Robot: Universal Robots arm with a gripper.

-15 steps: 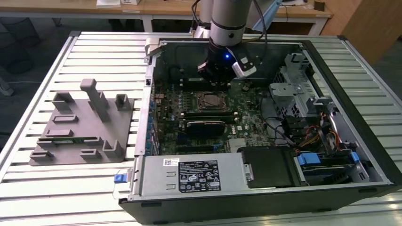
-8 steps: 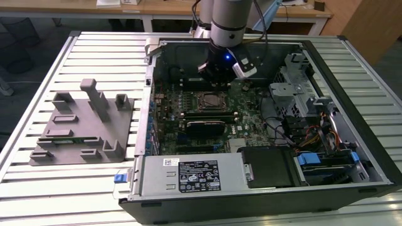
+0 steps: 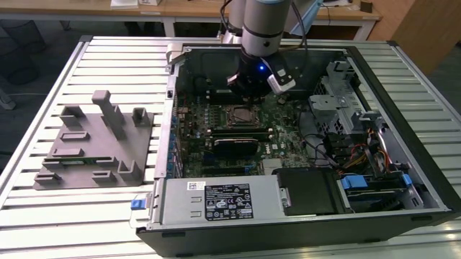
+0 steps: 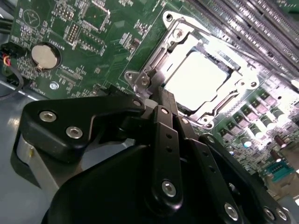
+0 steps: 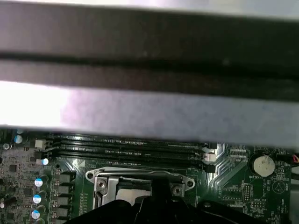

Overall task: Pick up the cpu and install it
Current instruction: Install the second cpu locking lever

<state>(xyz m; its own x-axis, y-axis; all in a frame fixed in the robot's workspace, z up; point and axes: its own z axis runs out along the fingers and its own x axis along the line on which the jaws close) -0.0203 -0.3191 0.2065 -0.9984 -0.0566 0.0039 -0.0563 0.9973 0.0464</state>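
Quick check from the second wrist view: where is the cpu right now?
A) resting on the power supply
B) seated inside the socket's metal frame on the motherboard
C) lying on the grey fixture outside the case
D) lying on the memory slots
B: the cpu, silvery-white on top, sits flat within the socket frame on the motherboard, with the tool close beside the frame's edge.

Cpu (image 4: 201, 79): small flat square, silvery-white top, lying level, seated inside metal-framed socket (image 4: 187, 114) on motherboard.
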